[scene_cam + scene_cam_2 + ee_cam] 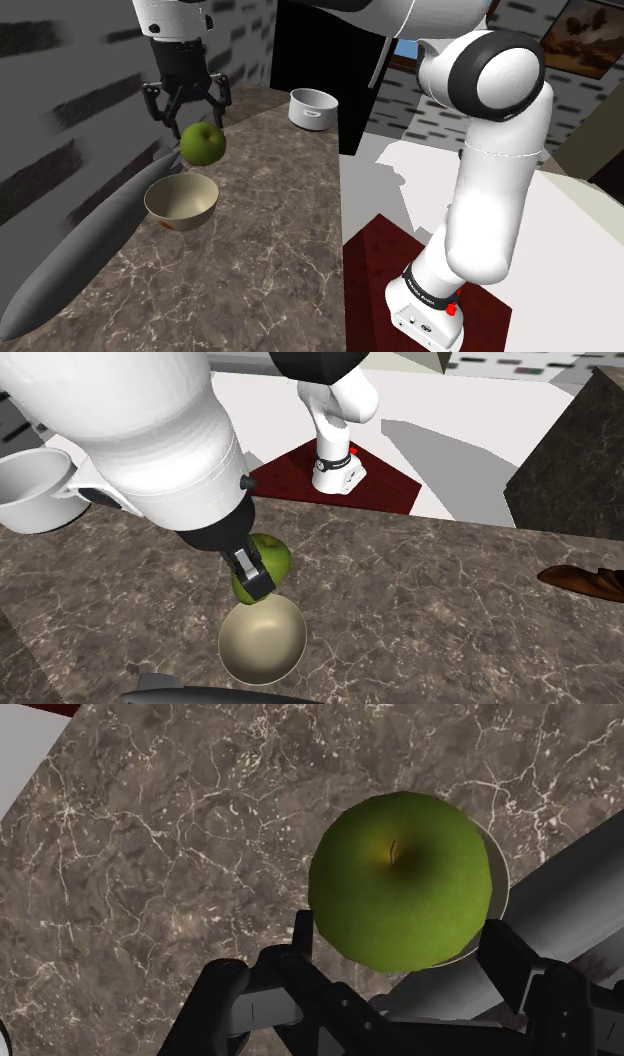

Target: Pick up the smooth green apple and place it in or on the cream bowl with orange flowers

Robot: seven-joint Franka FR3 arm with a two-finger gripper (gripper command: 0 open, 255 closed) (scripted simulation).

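The green apple (pixel 203 143) hangs in the air above the desk (pixel 270 230), clasped between the two black fingers of the end effector (pixel 192 118), which press on its opposite sides in the wrist view, stem side facing the camera. Directly beneath it, and not touching it, the cream bowl (pixel 181 200) stands upright on the dark marbled top, its hollow open toward the fruit. A long grey rounded object (pixel 90 240) lies just beside the bowl, on the shoulder view's left. Farther back a white pot (pixel 313 108) sits near the desk's far end.
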